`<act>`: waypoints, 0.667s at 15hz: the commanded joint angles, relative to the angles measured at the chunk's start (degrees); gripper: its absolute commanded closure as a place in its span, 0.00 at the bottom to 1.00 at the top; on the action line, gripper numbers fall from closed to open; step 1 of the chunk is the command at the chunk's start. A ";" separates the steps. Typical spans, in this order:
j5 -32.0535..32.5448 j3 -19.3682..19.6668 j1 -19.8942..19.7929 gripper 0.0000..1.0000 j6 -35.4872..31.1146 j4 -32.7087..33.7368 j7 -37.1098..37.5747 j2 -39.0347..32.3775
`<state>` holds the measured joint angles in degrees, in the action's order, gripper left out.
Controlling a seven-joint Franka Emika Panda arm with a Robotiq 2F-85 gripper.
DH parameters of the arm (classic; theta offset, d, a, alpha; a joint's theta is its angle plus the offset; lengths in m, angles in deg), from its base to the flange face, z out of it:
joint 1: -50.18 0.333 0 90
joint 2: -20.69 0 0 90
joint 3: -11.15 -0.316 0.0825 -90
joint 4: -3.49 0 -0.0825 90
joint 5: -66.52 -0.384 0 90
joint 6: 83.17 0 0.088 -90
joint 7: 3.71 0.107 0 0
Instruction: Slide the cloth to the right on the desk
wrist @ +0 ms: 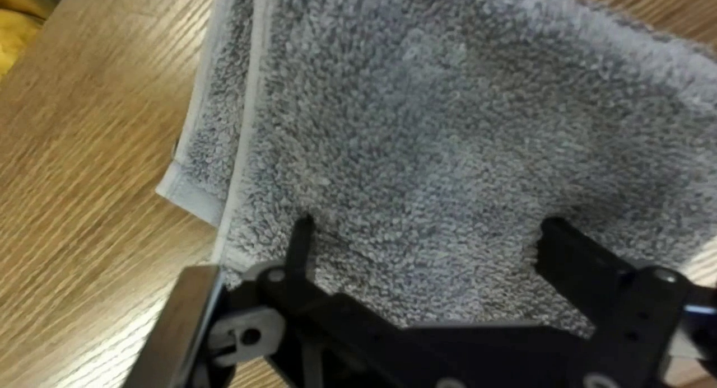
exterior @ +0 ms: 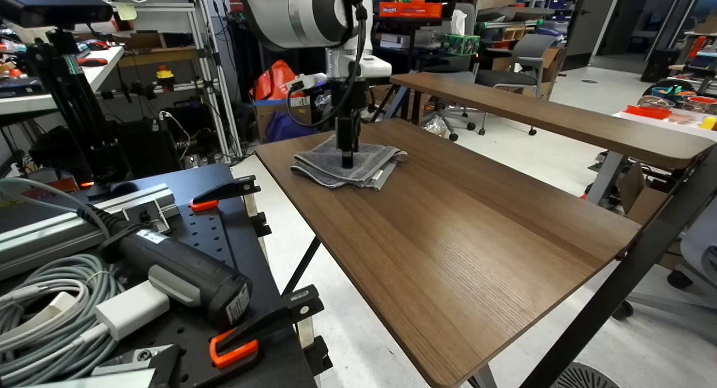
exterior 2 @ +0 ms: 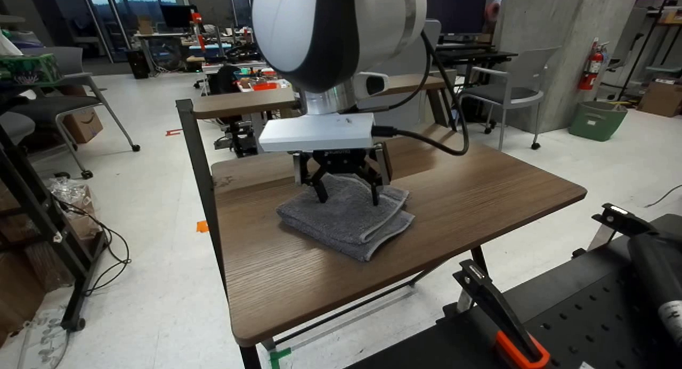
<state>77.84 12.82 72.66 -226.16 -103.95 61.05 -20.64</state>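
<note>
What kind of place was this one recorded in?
Probably a robotics lab or workshop: a Franka robot arm hangs over the desk, and next to that a black perforated board holds orange-and-black clamps and a silver metal extrusion.

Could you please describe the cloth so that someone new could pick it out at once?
Start with the broad brown wood-grain desk, not the narrower brown table alongside. On it, beneath the open claw, lies the cloth, grey and folded in layers. Its fuzzy pile sets it apart from the brown desk and the black claw.
</note>
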 commanded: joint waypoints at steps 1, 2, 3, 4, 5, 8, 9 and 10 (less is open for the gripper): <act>-1.84 1.46 -1.81 0.00 -1.16 1.74 -0.57 -2.30; -2.15 1.92 -2.48 0.00 -1.14 1.82 -0.64 -2.48; -2.46 2.36 -3.18 0.00 -1.09 1.99 -0.66 -2.65; -3.15 2.69 -4.33 0.00 -0.99 2.00 -0.81 -2.72; -3.89 3.04 -5.28 0.00 -0.84 2.16 -0.86 -2.76; -6.10 4.38 -8.95 0.00 -0.99 1.77 -1.27 -2.16; -6.85 4.91 -10.24 0.00 -0.69 1.84 -1.38 -2.07; -7.57 5.65 -11.45 0.00 -0.60 1.97 -1.16 -1.99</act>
<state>72.71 17.15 64.26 -226.16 -103.10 60.82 -21.77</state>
